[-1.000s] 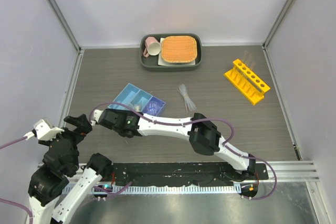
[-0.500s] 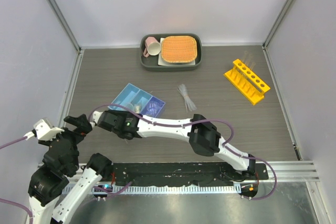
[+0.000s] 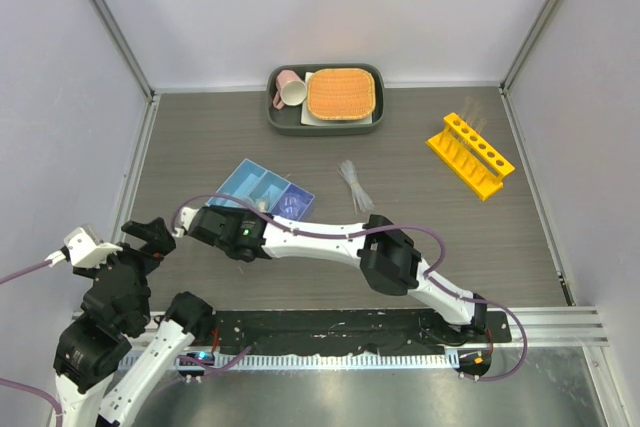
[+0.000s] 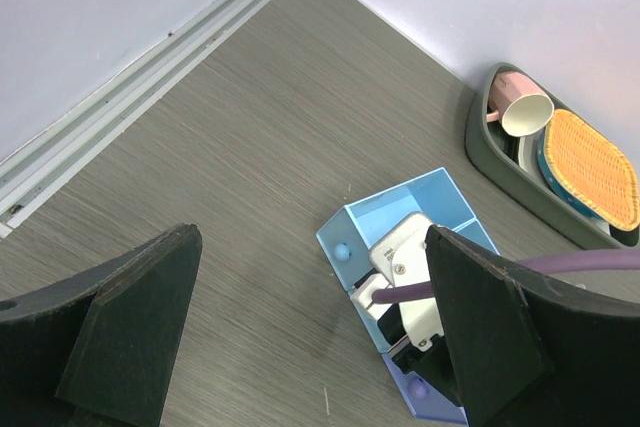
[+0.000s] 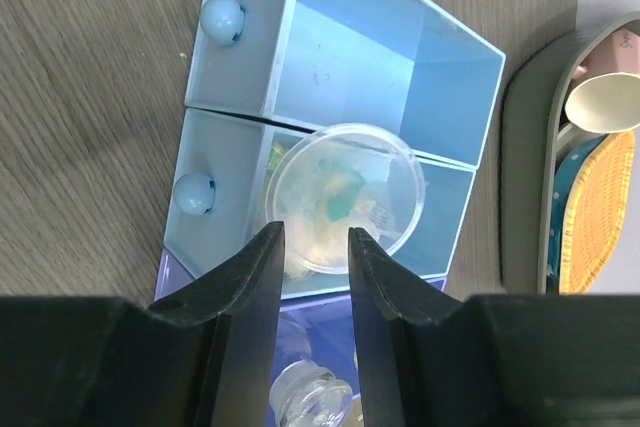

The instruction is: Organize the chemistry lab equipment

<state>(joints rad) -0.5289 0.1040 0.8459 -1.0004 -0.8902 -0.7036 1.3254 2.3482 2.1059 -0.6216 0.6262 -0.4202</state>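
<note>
Pale lavender walls on an aluminium frame enclosed a grey wood-grain table (image 3: 200,137), and everything here is placed from the blue translucent three-compartment tray (image 5: 440,77) lying left of the table's middle. The right arm reached across to that tray, and its end effector (image 5: 317,237) stood narrow on the near rim of a small clear round beaker (image 5: 385,187). The beaker hung over the tray's middle compartment with its outline overlapping the dividers, so I judged it gripped and not yet set down. The step in hand looked like placing this beaker. The next move would call for lowering it squarely between the dividers before the fingers part, since a rim caught on a wall could tip it. Another small clear glass piece (image 5: 310,392) already lay in the compartment nearest the wrist, close under the fingers, and should not be knocked. The left end effector (image 4: 310,237) hovered wide and empty on the near-left of the tray, out of the way. To the right of the tray a loose bundle of clear pipettes (image 3: 353,183) lay unsorted, and well beyond it sat the yellow holed tube rack (image 3: 470,155). Behind the tray, by the back wall, a dark tray (image 3: 275,117) carried a pink mug (image 3: 290,89) and an orange woven mat (image 3: 343,93), neither obstructing.
</note>
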